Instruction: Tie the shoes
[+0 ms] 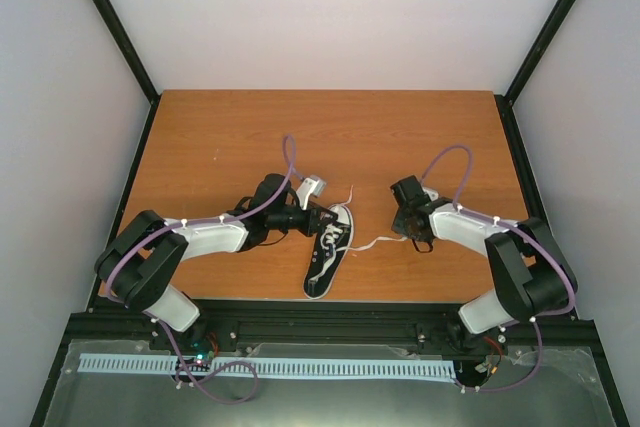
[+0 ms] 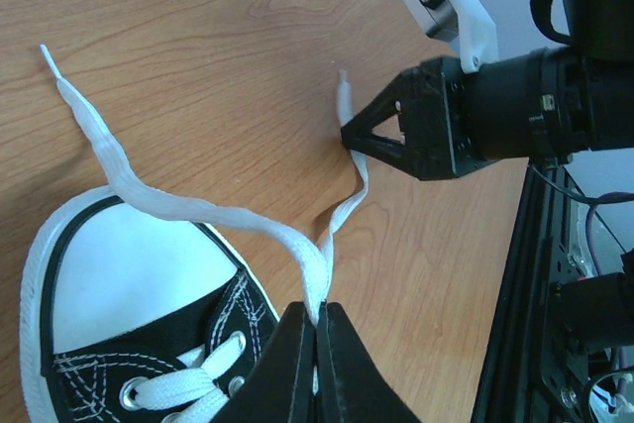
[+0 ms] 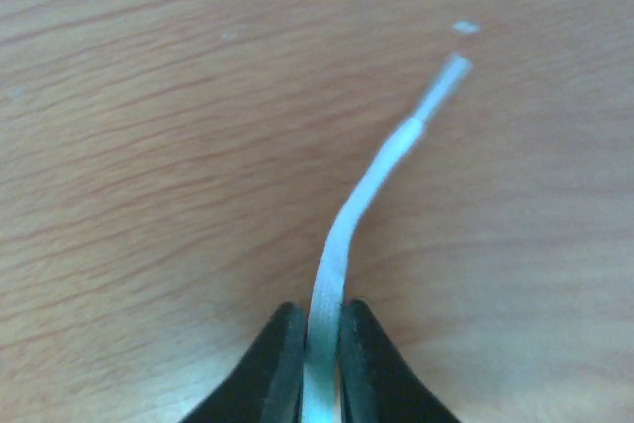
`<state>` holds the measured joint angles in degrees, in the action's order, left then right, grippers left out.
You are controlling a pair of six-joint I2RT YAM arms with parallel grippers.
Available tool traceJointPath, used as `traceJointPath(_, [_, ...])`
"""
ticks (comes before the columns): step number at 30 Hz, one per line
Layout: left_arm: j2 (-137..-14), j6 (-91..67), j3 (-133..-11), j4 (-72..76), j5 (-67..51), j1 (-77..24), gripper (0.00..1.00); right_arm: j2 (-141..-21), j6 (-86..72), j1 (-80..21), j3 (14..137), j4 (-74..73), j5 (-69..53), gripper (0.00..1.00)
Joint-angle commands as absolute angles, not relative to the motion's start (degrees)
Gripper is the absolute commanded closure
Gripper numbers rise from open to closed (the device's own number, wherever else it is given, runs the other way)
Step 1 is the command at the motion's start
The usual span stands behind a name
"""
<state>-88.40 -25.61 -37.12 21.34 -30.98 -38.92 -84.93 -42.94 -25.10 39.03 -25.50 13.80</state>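
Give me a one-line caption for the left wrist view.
Left gripper pinches the laces above the sneaker; right gripper grips one of them near its end.

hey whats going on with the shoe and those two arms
Two robot arms are working on tying a black sneaker lying on the wooden table. The left claw is shut on the white laces close to the eyelets, where the two strands meet. The right claw pinches one lace end, held out to the side of the shoe. No bow shows yet.
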Motion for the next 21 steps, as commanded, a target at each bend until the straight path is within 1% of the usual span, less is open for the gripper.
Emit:
traceJointPath(1, [-89.0,-23.6,-37.8,22.1,-33.7,-39.3,0.99,-86.1,-40.7,-24.9,40.8,-22.1,10.8,0.96])
traceJointPath(2, [-89.3,-23.5,-38.0,22.0,-33.9,-39.3,0.99,-85.2,-40.0,-24.8,41.6,-22.6,10.6,0.97])
traceJointPath(6, [-89.9,-22.8,-38.9,21.0,-34.2,-39.3,0.99,-77.8,-36.8,-24.9,44.9,-23.6,9.2,0.97])
traceJointPath(10, [-91.3,-22.3,-40.3,20.5,-35.9,-39.3,0.99,-67.7,-33.3,-24.9,46.5,-20.8,4.4,0.97])
traceJointPath(12, [-92.1,-22.2,-41.4,20.2,-37.1,-39.3,0.99,-64.6,-31.7,-24.9,48.0,-19.4,1.0,0.97])
traceJointPath(17, [-93.7,-22.6,-43.5,20.0,-41.1,-39.3,0.96,-64.7,-29.1,-24.9,53.7,-19.6,-4.6,0.97])
traceJointPath(21, [-94.0,-22.4,-43.8,19.7,-42.0,-39.3,0.95,-66.6,-28.6,-24.9,55.2,-18.0,-6.9,0.97])
